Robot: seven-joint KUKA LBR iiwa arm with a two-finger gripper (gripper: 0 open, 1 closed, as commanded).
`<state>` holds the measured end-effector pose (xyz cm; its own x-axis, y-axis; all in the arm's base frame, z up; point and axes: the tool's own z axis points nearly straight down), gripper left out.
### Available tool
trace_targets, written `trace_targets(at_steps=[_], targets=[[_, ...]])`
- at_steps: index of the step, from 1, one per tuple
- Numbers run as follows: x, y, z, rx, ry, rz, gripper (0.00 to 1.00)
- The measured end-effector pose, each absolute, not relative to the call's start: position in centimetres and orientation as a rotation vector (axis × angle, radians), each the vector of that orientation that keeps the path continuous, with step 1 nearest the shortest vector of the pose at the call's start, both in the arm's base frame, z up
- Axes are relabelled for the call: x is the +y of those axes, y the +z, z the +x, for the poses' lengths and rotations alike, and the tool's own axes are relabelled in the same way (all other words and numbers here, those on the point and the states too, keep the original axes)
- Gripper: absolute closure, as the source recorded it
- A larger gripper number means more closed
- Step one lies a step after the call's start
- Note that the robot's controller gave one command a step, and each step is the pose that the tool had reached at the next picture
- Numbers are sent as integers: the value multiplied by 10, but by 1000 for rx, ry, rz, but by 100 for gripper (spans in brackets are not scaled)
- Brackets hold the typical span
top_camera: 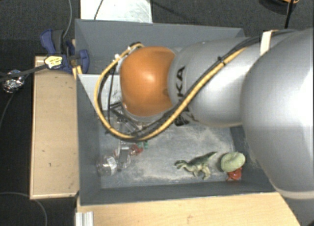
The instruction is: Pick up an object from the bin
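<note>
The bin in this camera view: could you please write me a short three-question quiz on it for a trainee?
1. True or false: the green toy dinosaur lies directly under the gripper.
2. Which thing lies nearest the toy dinosaur? A: a pale green lump. B: a blue cup. C: a yellow banana.
3. Fill in: in the camera view, the small clear shiny thing lies to the ____ of the toy dinosaur.

Key: 1 false, the toy dinosaur lies well off to the gripper's right in the view; 2 A; 3 left.
</note>
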<state>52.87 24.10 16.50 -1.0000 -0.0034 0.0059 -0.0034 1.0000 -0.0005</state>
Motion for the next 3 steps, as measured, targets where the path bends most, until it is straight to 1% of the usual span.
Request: trace_targets(at_steps=[1,2,3], targets=[[240,170,531,-3144,-2,-3,0],[242,143,518,-3147,-6,125,0],[247,118,530,-3095,0,493,0]])
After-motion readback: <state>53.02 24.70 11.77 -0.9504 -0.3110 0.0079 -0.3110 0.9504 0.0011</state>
